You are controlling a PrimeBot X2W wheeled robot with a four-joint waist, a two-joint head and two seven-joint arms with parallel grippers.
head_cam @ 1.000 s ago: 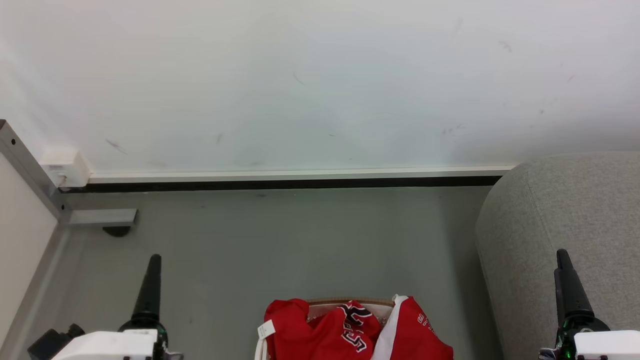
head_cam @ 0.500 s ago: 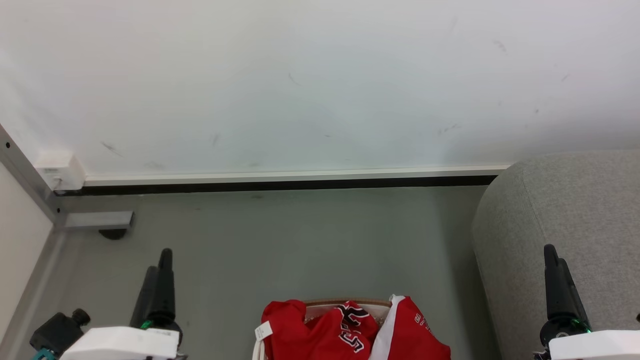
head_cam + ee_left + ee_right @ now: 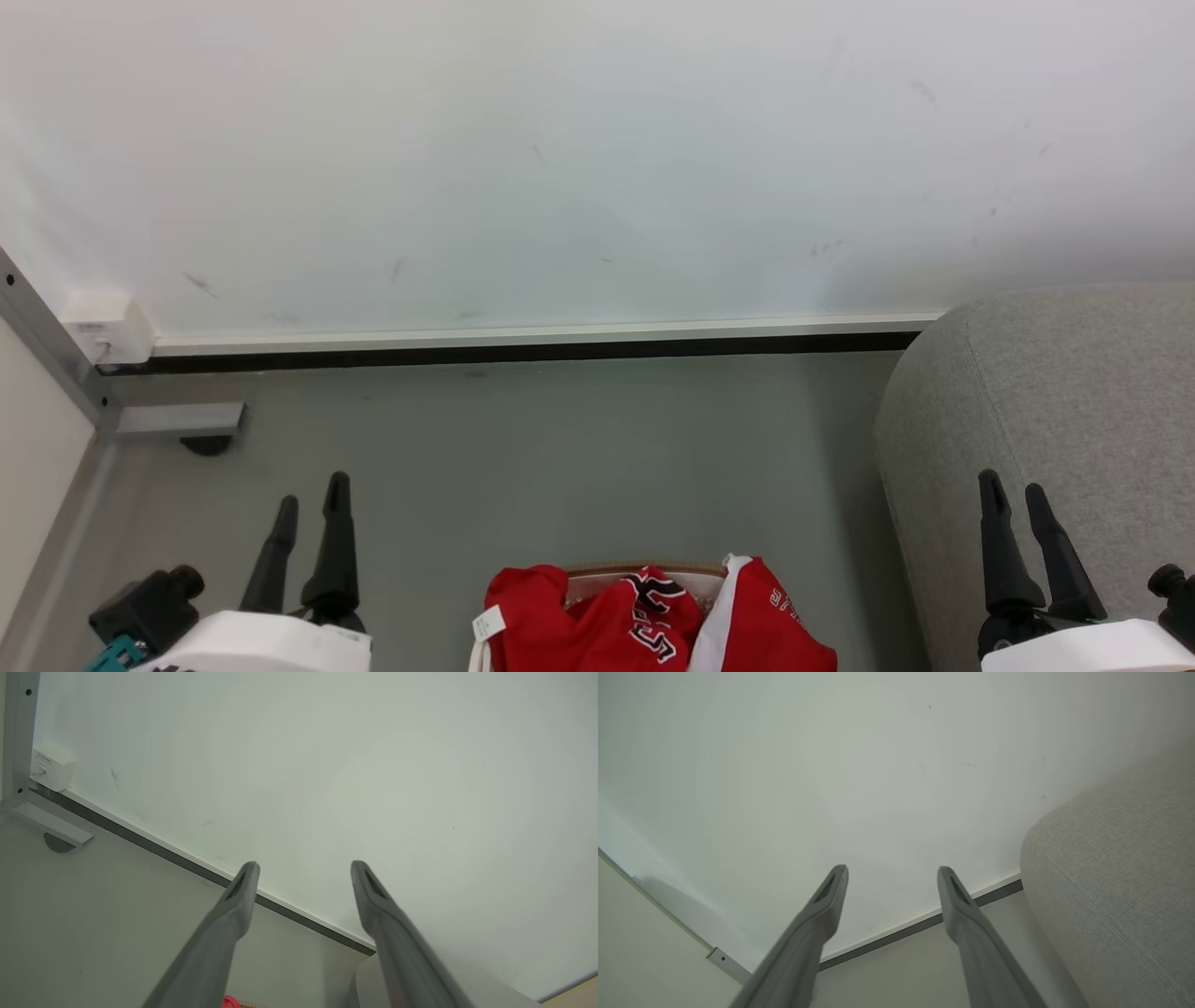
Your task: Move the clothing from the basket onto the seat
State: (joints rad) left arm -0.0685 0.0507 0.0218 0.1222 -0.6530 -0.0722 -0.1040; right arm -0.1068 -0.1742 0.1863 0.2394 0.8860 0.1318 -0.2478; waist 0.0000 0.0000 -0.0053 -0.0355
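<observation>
The basket (image 3: 616, 567) sits on the floor (image 3: 560, 448) low in the head view, heaped with the red clothing (image 3: 597, 625). Open floor runs ahead to the wall; the seat (image 3: 1074, 392) stands near on the right. The left tool (image 3: 313, 490) and the right tool (image 3: 1013, 483) hover with fingers parted, holding nothing.

Crumpled red clothing (image 3: 597, 625) with white trim, black-and-white lettering and a small tag heaps in the tan-rimmed white basket (image 3: 616, 567), the rounded light-grey seat (image 3: 1055, 392) near the basket's right.
</observation>
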